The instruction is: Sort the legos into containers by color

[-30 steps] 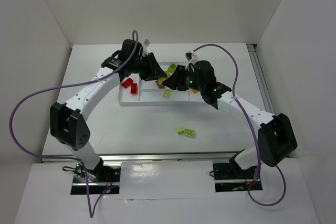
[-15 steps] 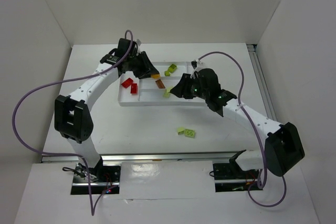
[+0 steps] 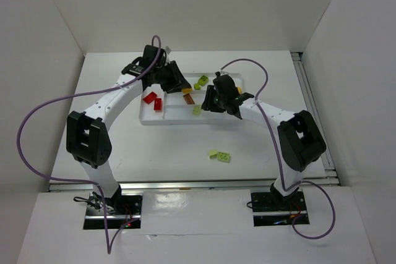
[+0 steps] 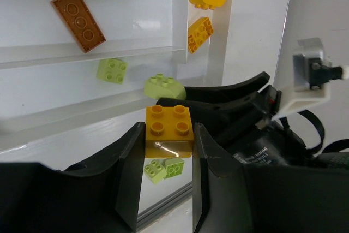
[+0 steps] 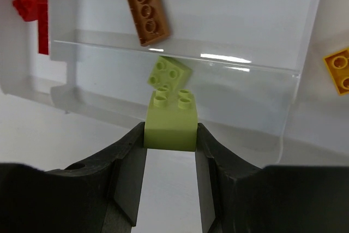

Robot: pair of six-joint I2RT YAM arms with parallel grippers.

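Though at tray [image 5: 245, 130] edge, right hand [image 5: 170, 135] full

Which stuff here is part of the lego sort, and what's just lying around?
Job: white tray; red bricks; brown plate; yellow brick in left end effector; lime brick in right end effector; loose lime bricks.
Not job: purple cables; metal rail.

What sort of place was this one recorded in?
Most likely a lab test booth: a white table boxed in by plain white walls, a left arm and right arm bolted at its near edge, and a divided tray with toy bricks.
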